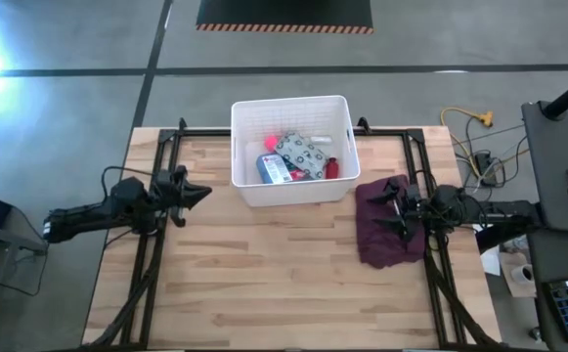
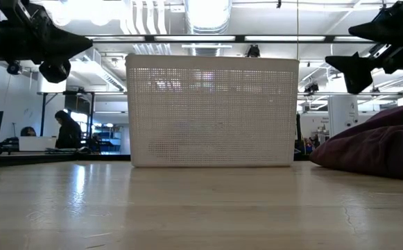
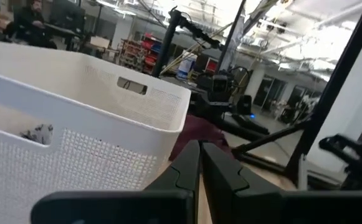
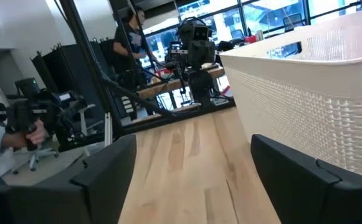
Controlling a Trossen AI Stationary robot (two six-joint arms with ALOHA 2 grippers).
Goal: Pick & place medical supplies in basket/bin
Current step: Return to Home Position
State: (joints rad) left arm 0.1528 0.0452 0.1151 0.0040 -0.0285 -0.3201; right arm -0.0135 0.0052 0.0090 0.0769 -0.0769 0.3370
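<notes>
High view shows the white bin (image 1: 293, 193) standing at the far middle of the wooden tabletop (image 1: 264, 274), its short ends facing the arms. Several supplies lie together on its floor. A blue-white pouch (image 1: 274, 169) sits toward the near wall, and a pale green pack (image 1: 303, 152) with a dark speckled pattern lies beside it at a slant. A red piece (image 1: 330, 168) is at the right end of the heap, and a pink item (image 1: 267, 144) is tucked behind the pouch. Finer detail of these things cannot be made out.

The left gripper (image 1: 194, 193) hangs just off the bin's left wall, apart from it. In the left wrist view its fingers (image 3: 221, 174) are pressed together with nothing between them.

The right gripper (image 1: 385, 207) hovers above a crumpled maroon cloth (image 1: 391, 235) that lies on the tabletop to the right of the bin. In the right wrist view its fingers (image 4: 106, 168) stand wide apart and hold nothing, and the bin's lattice wall (image 4: 318, 93) rises close on one side.

In the low view the bin (image 2: 211, 111) rests flat on the tabletop, the cloth (image 2: 378, 146) heaped to its right. Both grippers are raised well clear of the wood.
</notes>
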